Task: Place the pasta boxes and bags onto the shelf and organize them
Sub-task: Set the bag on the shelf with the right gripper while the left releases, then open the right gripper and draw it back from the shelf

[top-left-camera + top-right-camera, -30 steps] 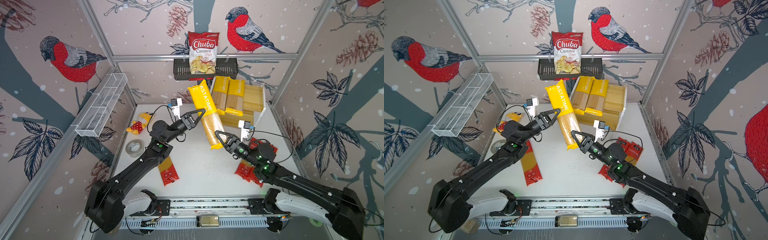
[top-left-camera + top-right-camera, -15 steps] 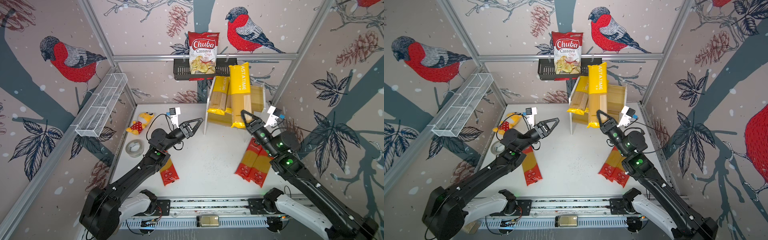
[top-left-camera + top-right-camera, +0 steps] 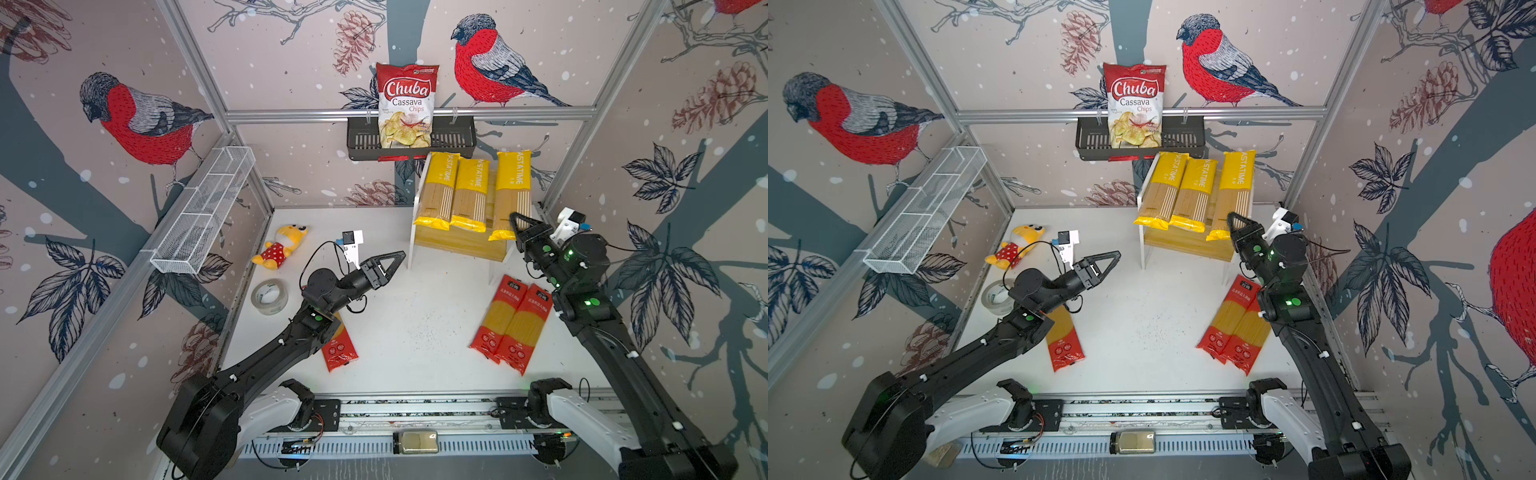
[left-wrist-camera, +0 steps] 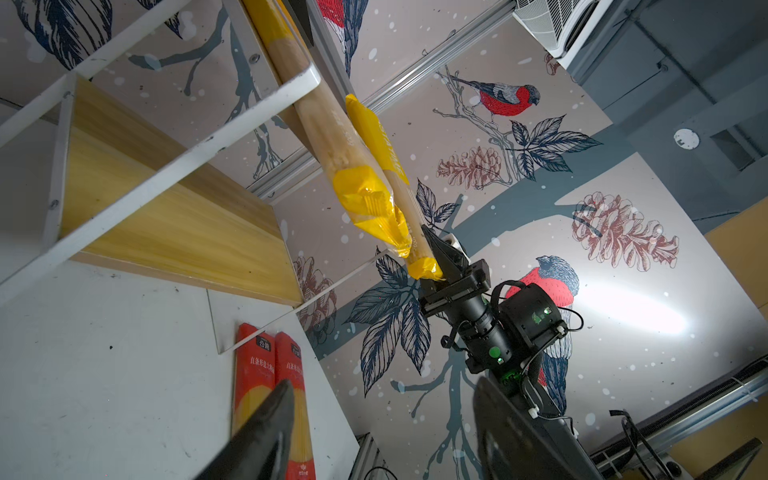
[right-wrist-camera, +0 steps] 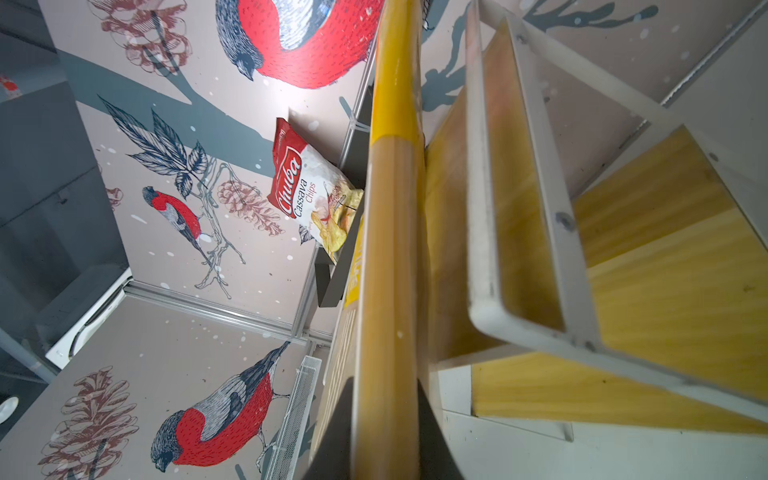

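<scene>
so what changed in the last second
The right gripper carried the yellow packet from mid-table to the shelf, leaning it beside the two other yellow packets, and still grips its lower end. The left gripper drew back, open. Red packets unmoved.

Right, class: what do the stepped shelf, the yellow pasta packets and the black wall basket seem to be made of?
Shelf: boards look like pale matte wood, grain visible; side panels smooth white, perhaps painted metal or plastic. Yellow pasta packets: glossy plastic film, crinkled ends, clear windows. Black basket: slotted, matte; metal or plastic, unclear.
</scene>
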Controlling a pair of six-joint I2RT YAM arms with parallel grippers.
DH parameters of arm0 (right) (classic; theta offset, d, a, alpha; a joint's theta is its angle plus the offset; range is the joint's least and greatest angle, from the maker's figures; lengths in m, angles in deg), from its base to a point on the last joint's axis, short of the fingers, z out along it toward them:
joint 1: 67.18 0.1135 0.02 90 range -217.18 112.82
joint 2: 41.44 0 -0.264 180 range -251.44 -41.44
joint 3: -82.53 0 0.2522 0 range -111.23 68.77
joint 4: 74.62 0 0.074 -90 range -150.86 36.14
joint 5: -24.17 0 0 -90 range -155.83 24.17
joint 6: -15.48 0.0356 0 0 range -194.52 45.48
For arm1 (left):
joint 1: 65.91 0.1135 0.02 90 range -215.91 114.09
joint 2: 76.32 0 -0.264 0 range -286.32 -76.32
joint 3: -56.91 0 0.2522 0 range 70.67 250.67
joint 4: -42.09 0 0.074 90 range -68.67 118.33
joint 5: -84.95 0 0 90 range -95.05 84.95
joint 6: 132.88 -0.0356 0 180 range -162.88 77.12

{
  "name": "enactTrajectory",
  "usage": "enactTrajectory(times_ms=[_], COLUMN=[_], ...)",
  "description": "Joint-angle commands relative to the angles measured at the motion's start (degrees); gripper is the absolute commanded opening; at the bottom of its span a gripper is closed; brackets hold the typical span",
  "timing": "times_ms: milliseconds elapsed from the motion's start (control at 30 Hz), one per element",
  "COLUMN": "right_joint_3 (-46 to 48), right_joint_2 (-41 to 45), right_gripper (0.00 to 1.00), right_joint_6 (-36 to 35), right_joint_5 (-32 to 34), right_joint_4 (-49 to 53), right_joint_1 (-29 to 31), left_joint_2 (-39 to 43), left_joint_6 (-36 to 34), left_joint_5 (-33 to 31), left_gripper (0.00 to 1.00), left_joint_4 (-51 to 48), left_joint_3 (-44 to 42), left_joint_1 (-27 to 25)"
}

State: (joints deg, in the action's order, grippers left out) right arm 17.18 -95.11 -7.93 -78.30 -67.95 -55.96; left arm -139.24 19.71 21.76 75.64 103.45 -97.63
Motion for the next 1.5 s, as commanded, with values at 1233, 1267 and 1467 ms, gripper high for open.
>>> enactTrajectory(times_ms=[1233, 1267, 1467], right_joint_3=[4.14, 3.81, 3.96], right_joint_2=[1.36, 0.78, -1.39], right_gripper=[0.36, 0.34, 0.25], right_joint_6=[0.99, 0.71, 0.24], right_joint_5=[-0.23, -0.19, -0.76], right_joint_4=[-4.33, -4.40, -5.84], right_joint_1=[0.53, 0.40, -0.30], left_joint_2=[-2.56, -2.39, -1.60], left_joint_6=[-3.17, -3.27, -4.39], left_joint_5=[-2.26, -2.37, -2.97], left_gripper=[0.67, 0.67, 0.67], left_joint_4=[2.56, 2.36, 0.74], left_joint_3=[-0.09, -0.08, 0.01], left_joint_1=[-4.84, -4.88, -5.00])
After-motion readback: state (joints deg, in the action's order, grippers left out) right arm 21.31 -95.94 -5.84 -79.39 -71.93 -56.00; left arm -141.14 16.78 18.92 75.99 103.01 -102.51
